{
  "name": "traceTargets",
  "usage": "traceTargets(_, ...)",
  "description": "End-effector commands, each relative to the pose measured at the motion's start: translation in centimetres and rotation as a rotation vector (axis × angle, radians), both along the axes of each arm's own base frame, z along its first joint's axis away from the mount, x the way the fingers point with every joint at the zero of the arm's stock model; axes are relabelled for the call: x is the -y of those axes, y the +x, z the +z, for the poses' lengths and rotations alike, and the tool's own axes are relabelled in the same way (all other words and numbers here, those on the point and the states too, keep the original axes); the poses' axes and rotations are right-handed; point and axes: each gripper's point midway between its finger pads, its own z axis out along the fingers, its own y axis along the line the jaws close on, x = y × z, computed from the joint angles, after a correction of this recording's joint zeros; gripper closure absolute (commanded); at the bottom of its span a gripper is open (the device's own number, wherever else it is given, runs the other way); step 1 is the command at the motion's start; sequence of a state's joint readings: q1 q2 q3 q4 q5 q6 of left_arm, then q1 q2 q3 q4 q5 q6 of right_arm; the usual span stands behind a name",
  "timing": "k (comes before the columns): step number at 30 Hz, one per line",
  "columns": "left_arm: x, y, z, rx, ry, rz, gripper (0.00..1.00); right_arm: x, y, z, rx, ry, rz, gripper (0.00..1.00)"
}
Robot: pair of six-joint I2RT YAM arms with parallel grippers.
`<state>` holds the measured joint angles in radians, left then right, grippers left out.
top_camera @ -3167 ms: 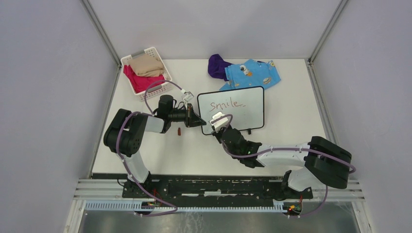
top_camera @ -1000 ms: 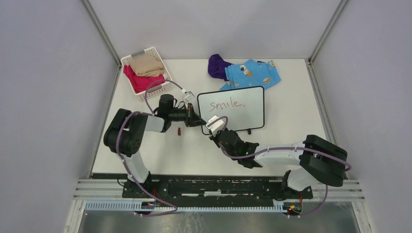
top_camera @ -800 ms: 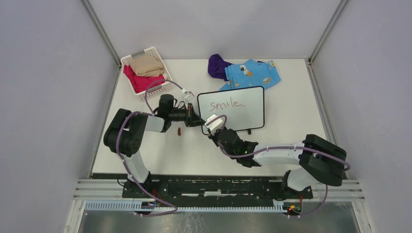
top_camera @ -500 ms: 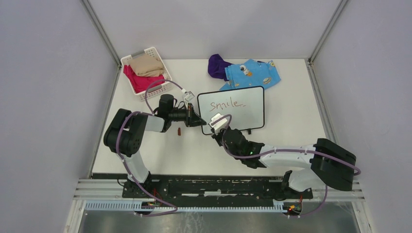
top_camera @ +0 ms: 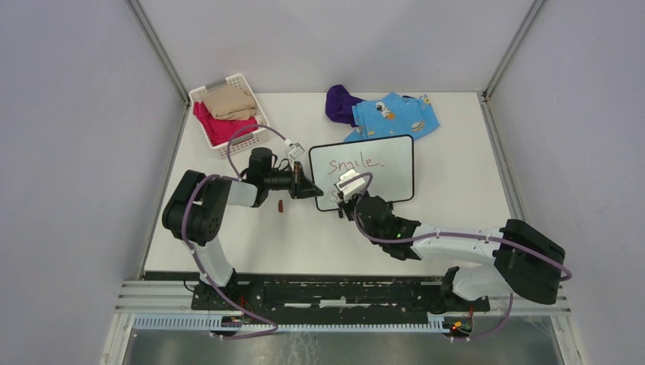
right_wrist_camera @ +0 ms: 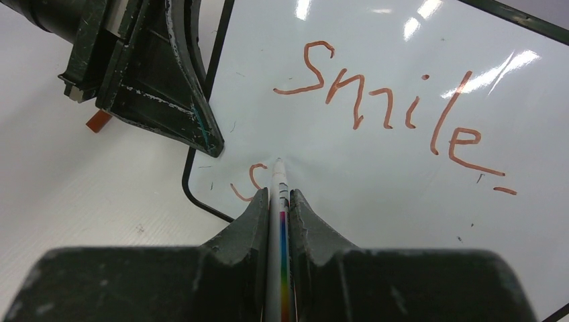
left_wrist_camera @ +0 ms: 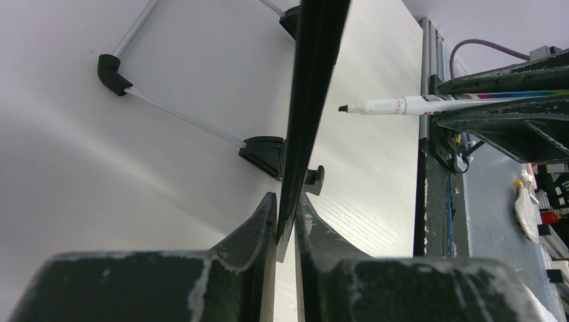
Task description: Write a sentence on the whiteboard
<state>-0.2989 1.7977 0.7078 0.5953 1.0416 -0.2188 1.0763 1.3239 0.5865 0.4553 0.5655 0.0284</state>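
The right gripper point(right_wrist_camera: 278, 196) is clenched on a marker point(right_wrist_camera: 278, 176) whose tip juts just ahead of its fingertips, at the board point(right_wrist_camera: 402, 194). The left gripper point(left_wrist_camera: 287, 209) is clamped on the board's left edge and props it up, just left of the marker tip. "Smile" point(right_wrist_camera: 389, 107) runs above and to the right of the tip. A first curl, an S point(right_wrist_camera: 249, 181), sits just left of the tip.

The main risk is pressure. The board is held by one edge only, so a hard push from the marker can swing it back in the left fingers or skid its feet, and the letters would smear or break. Too light a touch leaves gaps: in the left wrist view the tip point(left_wrist_camera: 343, 108) seems to stand just off the face, though I cannot tell for sure. The marker could also slide back between the right fingers, since it is pinched along a thin barrel. The new line starts close to the left fingers, so a leftward stroke could bump them.

Against the earliest top view, the right gripper point(top_camera: 348, 187) has shifted only slightly, and the S point(top_camera: 332, 195) now shows beside it. The left gripper point(top_camera: 310, 187) and board point(top_camera: 388, 175) have not moved.
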Motion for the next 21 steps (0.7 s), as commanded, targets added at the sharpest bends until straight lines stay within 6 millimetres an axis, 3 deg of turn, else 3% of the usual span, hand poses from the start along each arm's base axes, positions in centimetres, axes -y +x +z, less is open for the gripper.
traceTargets(1, -0.6, 1.4, -1.7, 0.023, 0.082, 0.074, 0.98, 0.0, 0.6, 0.5, 0.020, 0.034, -0.023, 1.00)
traceTargets(11, -0.6, 1.5, -1.8, 0.022, 0.087, 0.074, 0.98, 0.9, 1.3, -1.1, -0.004, 0.014, -0.062, 1.00)
traceTargets(21, -0.6, 1.5, -1.9, 0.020, 0.091, 0.075, 0.98, 1.8, 0.6, -2.4, -0.028, -0.007, -0.055, 1.00)
